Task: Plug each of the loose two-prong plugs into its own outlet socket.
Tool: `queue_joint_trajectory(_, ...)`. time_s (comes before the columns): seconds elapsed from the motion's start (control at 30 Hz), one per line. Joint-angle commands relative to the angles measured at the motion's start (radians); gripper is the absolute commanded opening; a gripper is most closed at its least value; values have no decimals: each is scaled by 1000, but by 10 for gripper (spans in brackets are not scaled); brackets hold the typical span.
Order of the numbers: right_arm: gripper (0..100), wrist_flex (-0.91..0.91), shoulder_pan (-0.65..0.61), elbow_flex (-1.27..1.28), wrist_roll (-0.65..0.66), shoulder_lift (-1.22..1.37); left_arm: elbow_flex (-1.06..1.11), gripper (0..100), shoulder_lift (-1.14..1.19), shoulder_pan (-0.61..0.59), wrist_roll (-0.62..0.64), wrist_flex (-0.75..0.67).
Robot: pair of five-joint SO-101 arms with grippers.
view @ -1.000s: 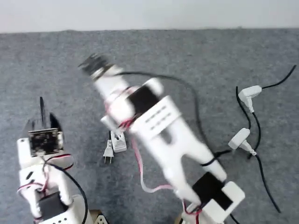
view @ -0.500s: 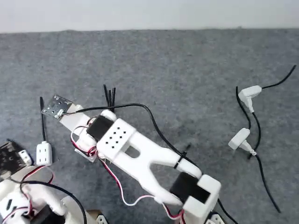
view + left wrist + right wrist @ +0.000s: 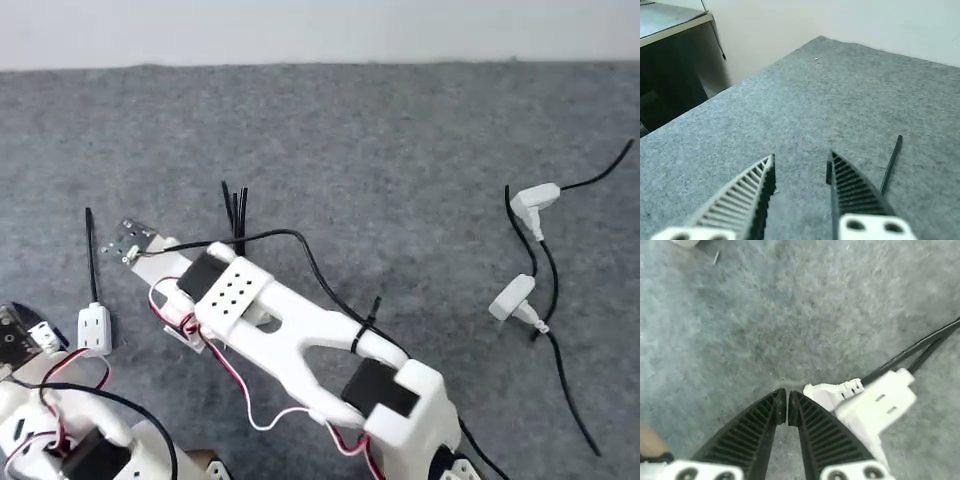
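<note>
While my right arm [image 3: 290,330] lies stretched low across the grey felt table [image 3: 400,130] toward its left side, I count two white plastic plugs toward the right edge, each set at an angle in a blocky socket: a far pair and a near pair. Well apart from them, one blocky white socket [image 3: 94,329] rests by my left arm [image 3: 40,420], its thin black cord [image 3: 90,260] running away from me. That arm sits folded back at the near left corner.

My right gripper [image 3: 787,407] has its ribbed black fingers pressed together on nothing, just beside a white moulded piece [image 3: 875,402] with a ribbed neck — plug or socket, I cannot tell.

My left gripper [image 3: 801,182] hangs over bare felt, toothed fingers spread apart and empty.
</note>
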Motion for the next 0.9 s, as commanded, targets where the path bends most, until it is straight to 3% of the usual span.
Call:
queue_joint_trajectory(0.0, 9, -42, -7, -9, -43, 18, -5, 163, -6, -5, 20, -31)
queue_joint_trajectory(0.87, 9, -42, -7, -9, -48, 42, 24, 163, -6, -5, 21, -35)
